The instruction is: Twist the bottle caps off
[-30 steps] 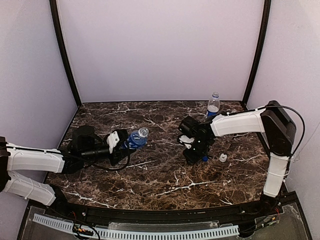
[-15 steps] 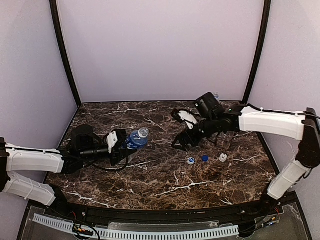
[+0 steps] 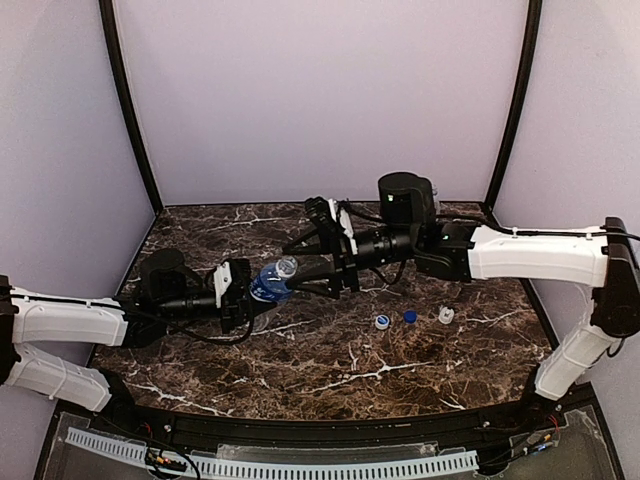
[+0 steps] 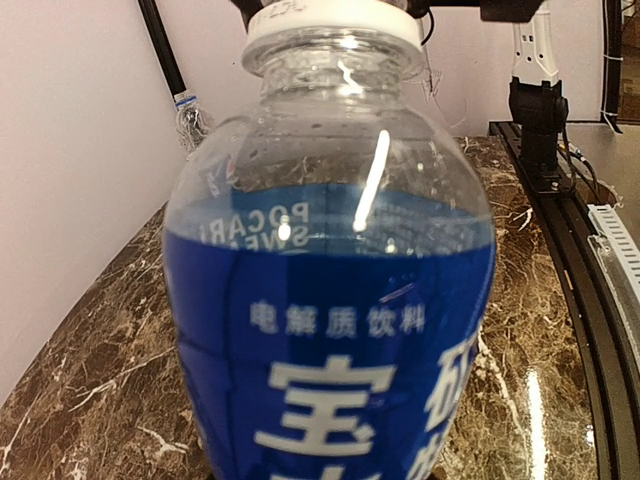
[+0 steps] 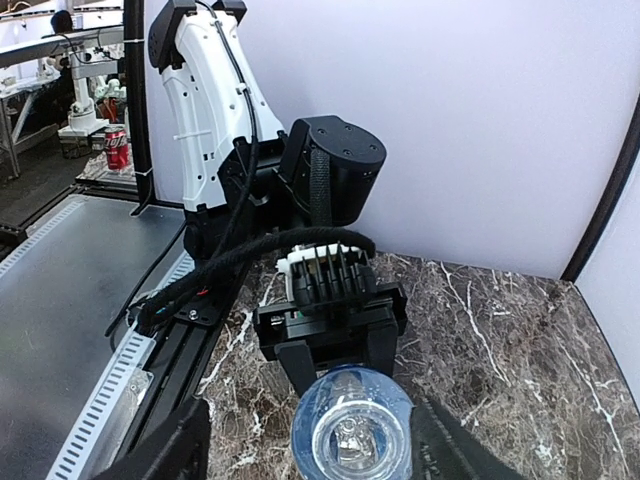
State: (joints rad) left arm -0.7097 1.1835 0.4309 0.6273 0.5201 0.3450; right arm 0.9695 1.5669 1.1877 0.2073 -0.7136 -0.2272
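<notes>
My left gripper [image 3: 246, 290] is shut on a blue-labelled bottle [image 3: 268, 282] and holds it tilted above the table, neck toward the right. In the left wrist view the bottle [image 4: 330, 300] fills the frame, with a white cap [image 4: 330, 22] on top. My right gripper [image 3: 297, 268] is open, with one finger on each side of that cap end, not touching it. The right wrist view looks down the bottle's neck [image 5: 350, 445] at the left gripper [image 5: 340, 372] behind it. Three loose caps lie on the table: a whitish one [image 3: 381, 321], a blue one [image 3: 409, 316] and a white one [image 3: 446, 314].
A second bottle [image 4: 188, 118] stands by the back wall at the right, largely hidden behind my right arm in the top view. The table is dark brown marble [image 3: 330, 365]. Walls and black posts close in the back and both sides.
My right arm rose from the loose caps at the right, leaving a whitish cap beside the blue one. It swung left, and its open jaws now flank the held bottle's cap. The left arm stayed still.
</notes>
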